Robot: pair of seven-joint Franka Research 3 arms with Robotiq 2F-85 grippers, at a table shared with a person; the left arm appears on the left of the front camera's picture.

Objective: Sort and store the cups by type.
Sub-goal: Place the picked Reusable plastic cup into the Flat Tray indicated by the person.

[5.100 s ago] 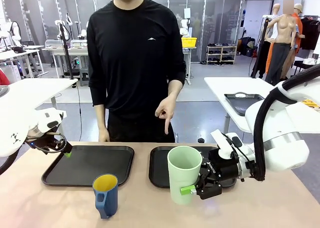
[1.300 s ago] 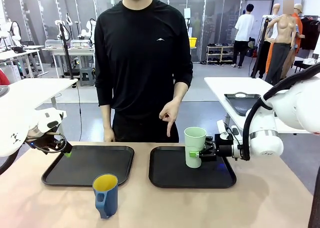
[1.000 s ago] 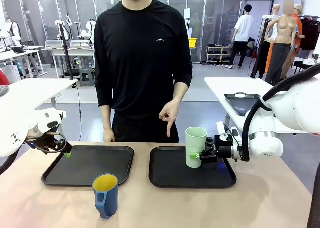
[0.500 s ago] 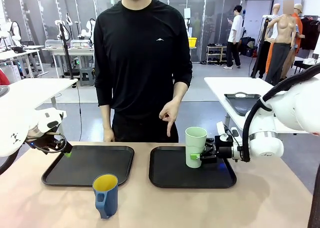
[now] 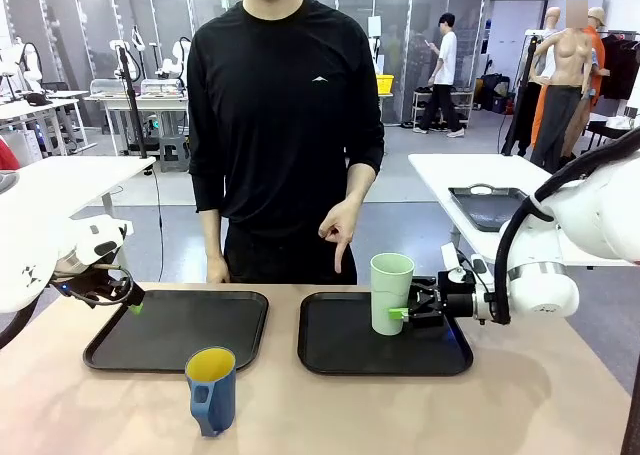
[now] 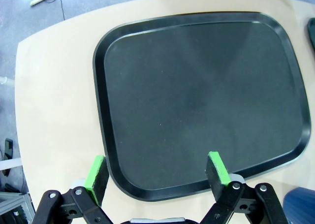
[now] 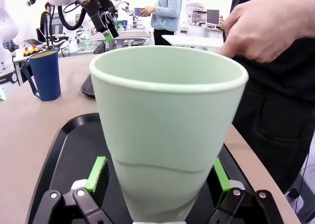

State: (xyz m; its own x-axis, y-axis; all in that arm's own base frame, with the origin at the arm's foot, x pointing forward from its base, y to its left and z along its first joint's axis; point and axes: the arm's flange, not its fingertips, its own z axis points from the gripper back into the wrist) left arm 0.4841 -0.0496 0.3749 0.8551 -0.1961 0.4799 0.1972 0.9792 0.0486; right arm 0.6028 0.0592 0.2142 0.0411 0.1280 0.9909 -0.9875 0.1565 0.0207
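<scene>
Robotics lab; white robot arm (image 5: pixel 590 215) at the near table (image 5: pixel 500 415); rows of white worktables (image 5: pixel 60 180) on an open grey floor (image 5: pixel 420 175); glass partitions (image 5: pixel 400 15) behind; possibly low shelving (image 5: pixel 464 105) far back.

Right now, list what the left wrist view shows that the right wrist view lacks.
Left wrist view: the left tray's whole face, from above. Right wrist view: the tumbler upright on the right tray between the open right gripper's pads, with the person's hand past its rim. Both: the mug, the table and the open left gripper.
</scene>
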